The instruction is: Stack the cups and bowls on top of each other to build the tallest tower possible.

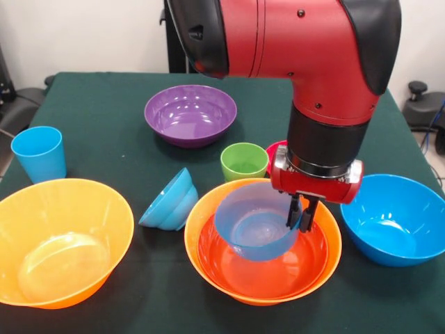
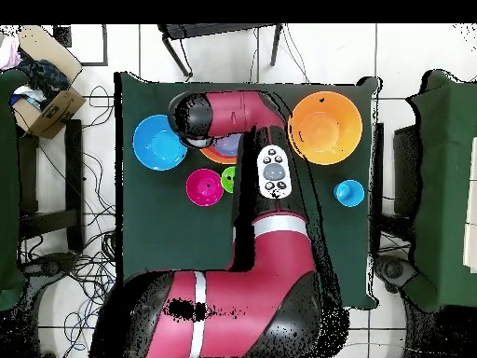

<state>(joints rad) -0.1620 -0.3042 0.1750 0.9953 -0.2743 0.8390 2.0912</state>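
In the front view my gripper (image 1: pixel 301 221) is shut on the right rim of a pale blue bowl (image 1: pixel 250 224). It holds the bowl tilted just above a red-orange bowl (image 1: pixel 271 273) that is nested in a big orange bowl (image 1: pixel 192 242). These nested bowls are the tower. A lime green cup (image 1: pixel 244 161) stands upright just behind it. A small pink-red bowl (image 1: pixel 274 149) peeks out behind the arm. A light blue cup (image 1: pixel 39 153) stands at the far left. In the overhead view the arm hides the gripper and part of the tower.
A second big orange bowl (image 1: pixel 59 240) sits at the front left. A blue bowl (image 1: pixel 170 200) lies on its side beside the tower. A purple bowl (image 1: pixel 190 113) is at the back and a blue bowl (image 1: pixel 396 217) at the right. The dark green table (image 1: pixel 104 97) bears them all.
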